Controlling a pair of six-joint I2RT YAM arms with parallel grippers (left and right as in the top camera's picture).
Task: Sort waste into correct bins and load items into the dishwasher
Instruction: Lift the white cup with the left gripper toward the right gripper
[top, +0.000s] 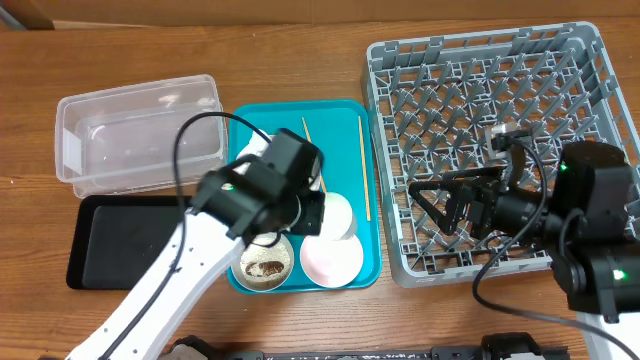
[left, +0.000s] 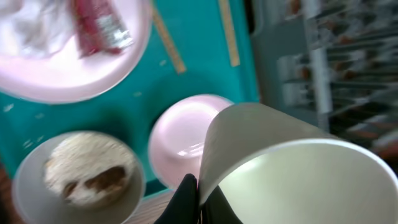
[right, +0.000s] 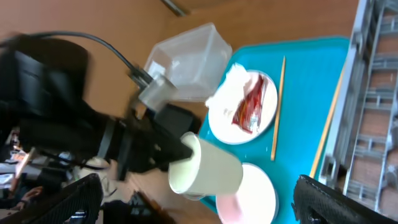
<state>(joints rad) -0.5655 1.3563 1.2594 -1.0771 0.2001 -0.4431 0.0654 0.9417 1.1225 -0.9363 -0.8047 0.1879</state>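
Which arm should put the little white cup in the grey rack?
Right, once the left hands it over. The left gripper pinches the white cup above the teal tray, just beside the grey rack; the right gripper hangs empty over it.

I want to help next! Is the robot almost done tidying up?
Just starting. No dishes show in the grey rack yet. The left fingers hold the white cup above the teal tray. The napkin and red wrapper lie on the plate, and the rice bowl, pink bowl and chopsticks wait on the tray.
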